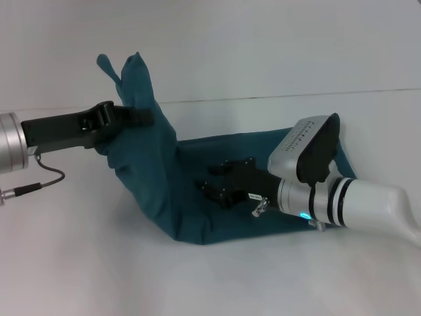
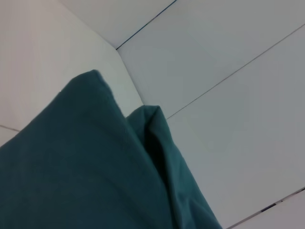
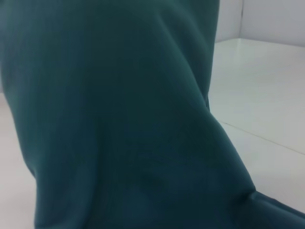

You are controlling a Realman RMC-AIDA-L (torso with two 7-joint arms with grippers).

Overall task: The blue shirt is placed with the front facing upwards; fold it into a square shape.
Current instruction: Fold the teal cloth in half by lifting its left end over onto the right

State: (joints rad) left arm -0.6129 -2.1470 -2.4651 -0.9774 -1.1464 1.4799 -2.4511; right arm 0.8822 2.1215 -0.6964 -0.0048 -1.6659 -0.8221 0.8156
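Observation:
The blue shirt [image 1: 152, 172] is a plain teal bundle in the head view, with no lettering showing. Its left part is lifted off the table and rises to a peak, where my left gripper [image 1: 139, 117] is shut on the cloth. The remainder of the garment lies flat toward the right. There my right gripper [image 1: 220, 179] reaches in low over the cloth, its black fingers [image 1: 231, 164] spread open. The left wrist view shows folds of the shirt [image 2: 71, 167] hanging close up. Teal cloth [image 3: 119, 119] fills most of the right wrist view.
The shirt lies on a white table [image 1: 99, 263], which meets a pale wall [image 1: 263, 46] behind it. A thin black cable [image 1: 39, 179] hangs from my left arm near the left edge.

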